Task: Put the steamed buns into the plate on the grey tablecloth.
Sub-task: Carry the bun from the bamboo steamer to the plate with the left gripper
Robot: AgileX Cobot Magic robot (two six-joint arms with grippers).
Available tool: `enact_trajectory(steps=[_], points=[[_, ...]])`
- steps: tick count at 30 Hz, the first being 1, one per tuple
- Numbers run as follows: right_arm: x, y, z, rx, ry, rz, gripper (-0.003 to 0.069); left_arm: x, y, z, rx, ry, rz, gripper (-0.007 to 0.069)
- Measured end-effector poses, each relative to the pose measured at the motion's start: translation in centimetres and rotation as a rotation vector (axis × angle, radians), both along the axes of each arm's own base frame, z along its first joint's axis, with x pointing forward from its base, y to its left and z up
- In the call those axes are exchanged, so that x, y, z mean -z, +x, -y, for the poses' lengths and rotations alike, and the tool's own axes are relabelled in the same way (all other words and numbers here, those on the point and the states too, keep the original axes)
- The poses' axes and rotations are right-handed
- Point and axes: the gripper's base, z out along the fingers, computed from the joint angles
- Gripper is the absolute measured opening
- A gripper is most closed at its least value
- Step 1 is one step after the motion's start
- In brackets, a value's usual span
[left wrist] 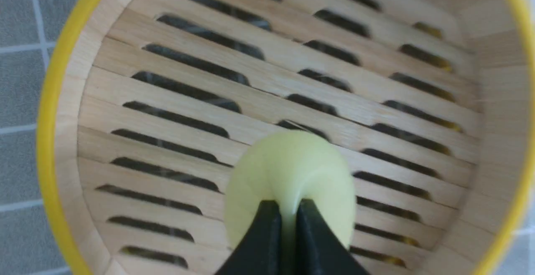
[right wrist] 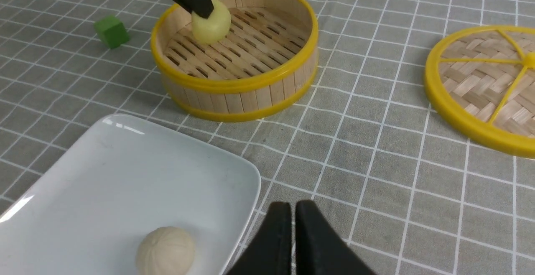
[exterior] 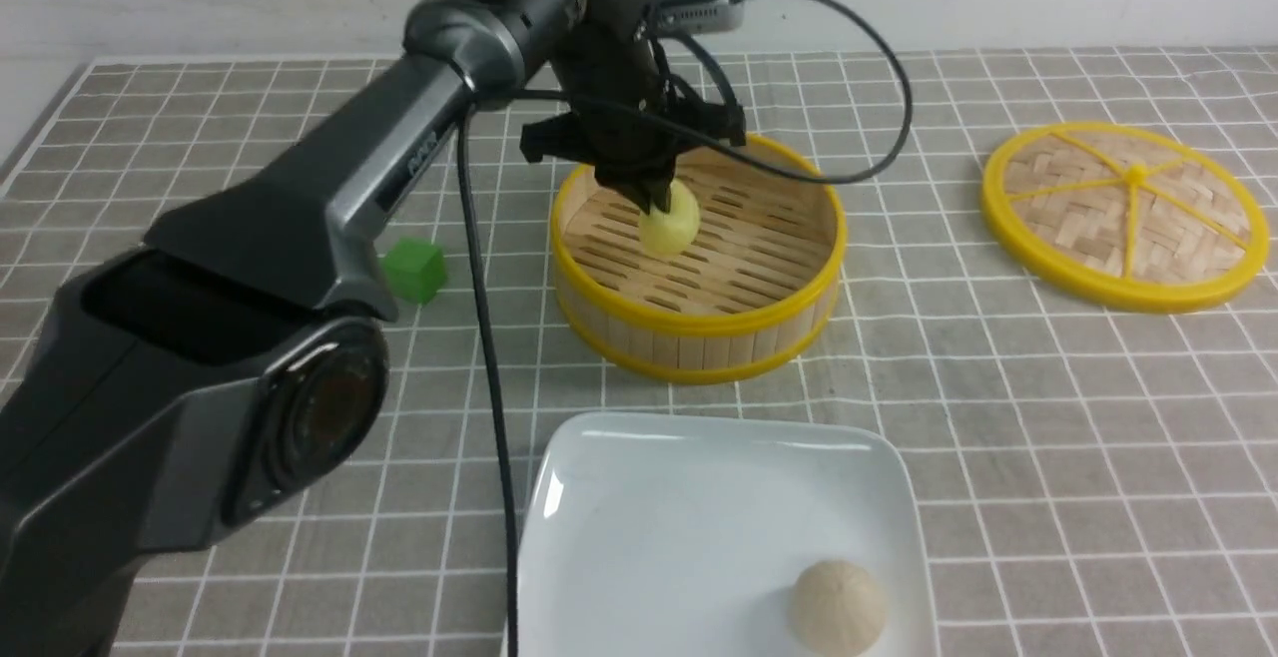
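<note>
Pale yellow bun [exterior: 669, 223]: smooth, glossy, dome-shaped, pinched at the top so a crease runs down from the grip. It sits over the slatted floor of the steamer basket [exterior: 699, 337], toward the basket's far-left part in the front view. Whether it touches the slats cannot be told.

Left gripper [exterior: 657, 203]: reaches down into the basket, fingers [left wrist: 267, 233] narrowed onto the yellow bun, with a thin ridge of bun squeezed between them in the left wrist view.

Beige bun [exterior: 837, 607]: off-white, matte, with faint ribs running up to its crown. It rests on the plate [exterior: 649, 497] near the plate's near-right corner.

Plate: white, glossy, square with rounded corners, lying on the grey tablecloth [exterior: 1048, 417] just in front of the basket, not touching it.

Right gripper [right wrist: 291, 220]: fingers drawn almost together, nothing between them, held high and well short of the plate, outside the front view.

Count:
- buns 2 (1 yellow, 1 beige)
- plate 1
- basket 1
- woven lid [exterior: 1123, 213] 1, flat on the cloth, well to the right of the basket
- green cube [exterior: 414, 270] 1, left of the basket
- grippers 2
</note>
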Motion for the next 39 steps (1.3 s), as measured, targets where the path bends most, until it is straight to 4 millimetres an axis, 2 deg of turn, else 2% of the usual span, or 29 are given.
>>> enact_trajectory(steps=[1,2,3,4,5,6,7,9,10,11,12,13,15,17,20,26,29,30,34,35,38,39], points=[[0.0,0.0,0.0,0.000,0.001,0.000,0.0034,-1.2,-0.6,-0.1,0.010,-0.018,0.008,0.0023],[0.0,0.0,0.0,0.000,0.001,0.000,0.0036,-3.4,-1.9,-0.5,0.031,-0.050,0.015,0.0023],[0.0,0.0,0.0,0.000,0.001,0.000,0.0036,-3.1,-1.9,-0.5,0.035,-0.049,0.005,0.0023],[0.0,0.0,0.0,0.000,0.001,0.000,0.0039,-5.6,-4.2,-0.9,0.072,-0.092,0.002,0.0023],[0.0,0.0,0.0,0.001,0.000,-0.001,0.0039,-5.8,-5.1,-1.0,0.087,-0.093,-0.016,0.0023],[0.0,0.0,0.0,0.002,-0.001,-0.003,0.0041,-7.1,-6.9,-1.2,0.117,-0.094,-0.016,0.0023],[0.1,0.0,0.0,0.003,-0.003,-0.006,0.0042,-7.4,-8.5,-1.5,0.140,-0.079,-0.031,0.0023],[0.1,0.0,0.0,0.004,-0.004,-0.011,0.0043,-6.9,-10.8,-1.8,0.168,-0.042,-0.076,0.0023],[0.1,0.0,0.1,0.005,-0.005,-0.013,0.0044,-6.9,-12.6,-2.0,0.189,-0.023,-0.092,0.0023],[0.1,0.0,0.1,0.005,-0.005,-0.013,0.0044,-6.7,-13.3,-2.0,0.200,-0.012,-0.105,0.0023],[0.1,0.0,0.1,0.006,-0.006,-0.014,0.0046,-5.6,-15.5,-2.2,0.228,0.030,-0.151,0.0023],[0.1,0.0,0.1,0.006,-0.006,-0.014,0.0047,-4.7,-16.7,-2.1,0.250,0.060,-0.183,0.0023],[0.1,0.0,0.1,0.007,-0.008,-0.016,0.0050,-2.5,-18.9,-1.8,0.295,0.120,-0.248,0.0025],[0.1,0.0,0.1,0.007,-0.007,-0.017,0.0053,-0.5,-20.3,-1.2,0.330,0.156,-0.284,0.0027],[0.2,0.0,0.1,0.007,-0.007,-0.017,0.0059,2.3,-21.1,-0.1,0.357,0.170,-0.278,0.0029],[0.2,0.0,0.1,0.007,-0.007,-0.017,0.0067,5.1,-20.1,1.0,0.328,0.169,-0.246,0.0056],[0.3,-0.1,0.1,0.007,0.000,-0.038,0.0071,6.6,-19.4,1.2,0.297,0.193,-0.244,0.0146],[0.3,-0.1,0.1,0.008,-0.001,-0.040,0.0071,6.7,-19.4,1.2,0.295,0.195,-0.246,0.0146],[0.7,-0.5,0.4,0.033,-0.020,-0.123,0.0074,7.1,-19.2,1.2,0.262,0.199,-0.245,0.0295],[0.4,-0.8,0.8,0.056,-0.045,-0.167,0.0074,6.7,-19.2,1.2,0.254,0.190,-0.232,0.0363],[-0.5,-1.3,1.5,0.075,-0.091,-0.197,0.0074,5.8,-19.3,1.0,0.254,0.176,-0.211,0.0420],[-1.6,-1.8,2.2,0.082,-0.132,-0.212,0.0074,4.9,-19.5,0.8,0.255,0.165,-0.186,0.0449]])
